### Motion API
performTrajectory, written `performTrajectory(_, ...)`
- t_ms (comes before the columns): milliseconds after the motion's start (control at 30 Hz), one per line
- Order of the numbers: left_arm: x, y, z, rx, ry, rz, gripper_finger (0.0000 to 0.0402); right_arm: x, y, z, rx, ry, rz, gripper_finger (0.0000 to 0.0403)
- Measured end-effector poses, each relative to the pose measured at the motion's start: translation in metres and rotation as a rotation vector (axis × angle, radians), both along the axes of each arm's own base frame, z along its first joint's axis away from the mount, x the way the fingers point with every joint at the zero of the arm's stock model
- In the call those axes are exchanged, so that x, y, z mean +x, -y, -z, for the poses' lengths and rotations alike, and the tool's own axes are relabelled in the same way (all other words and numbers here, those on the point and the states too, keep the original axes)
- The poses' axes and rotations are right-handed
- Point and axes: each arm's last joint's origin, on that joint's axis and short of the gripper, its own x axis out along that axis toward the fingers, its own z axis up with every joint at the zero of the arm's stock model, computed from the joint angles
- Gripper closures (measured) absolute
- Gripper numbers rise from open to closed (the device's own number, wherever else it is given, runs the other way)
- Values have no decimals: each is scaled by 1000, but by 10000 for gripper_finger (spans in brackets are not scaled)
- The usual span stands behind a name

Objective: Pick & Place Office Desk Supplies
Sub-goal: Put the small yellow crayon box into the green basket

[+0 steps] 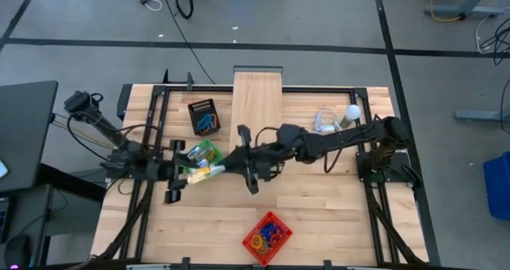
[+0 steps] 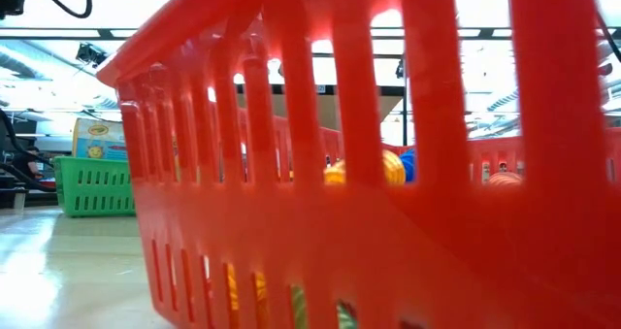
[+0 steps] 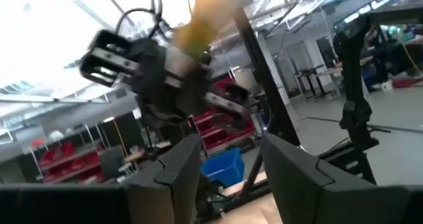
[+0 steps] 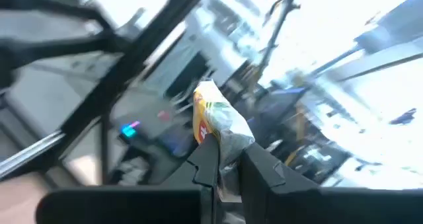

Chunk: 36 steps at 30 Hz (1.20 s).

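Above the middle of the worktop (image 1: 319, 214), the right claw (image 4: 228, 161) is clamped on a small yellow packet (image 4: 215, 121), held out toward the left claw (image 3: 228, 164), whose fingers stand apart with nothing between them. A green basket (image 1: 201, 154) sits just beside them. The red basket (image 1: 267, 236) of coloured loops (image 1: 263, 238) stands near the front edge.

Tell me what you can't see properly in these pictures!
- Low view: the red basket fills the picture and hides both arms; the coloured loops only peek through its slots.
- Left wrist view: the yellow thing held by the other arm is too blurred to name.
- Right wrist view: the print on the packet between the fingers is blurred.
- High view: the black tray's contents are too small.
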Motion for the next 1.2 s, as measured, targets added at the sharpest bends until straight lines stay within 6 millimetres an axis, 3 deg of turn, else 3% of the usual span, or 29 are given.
performTrajectory(133,-8,1,-9,-5,68,-28,232,0,0,-4,48,58,-21,367)
performTrajectory(333,-11,2,-13,26,122,-37,232,-9,5,-19,172,263,-240,367)
performTrajectory(567,-11,1,-15,17,139,-48,232,-37,19,16,258,568,-330,367)
performTrajectory(700,-11,-3,-20,-11,190,-76,232,-40,19,41,337,548,-218,367)
performTrajectory(867,8,-8,-37,-29,188,-167,232,-33,14,56,352,536,-93,367)
performTrajectory(1000,35,-7,-51,27,88,-278,232,-34,13,53,364,557,-71,367)
performTrajectory(1200,53,0,-99,113,-181,-415,230,-34,15,56,372,545,-53,367)
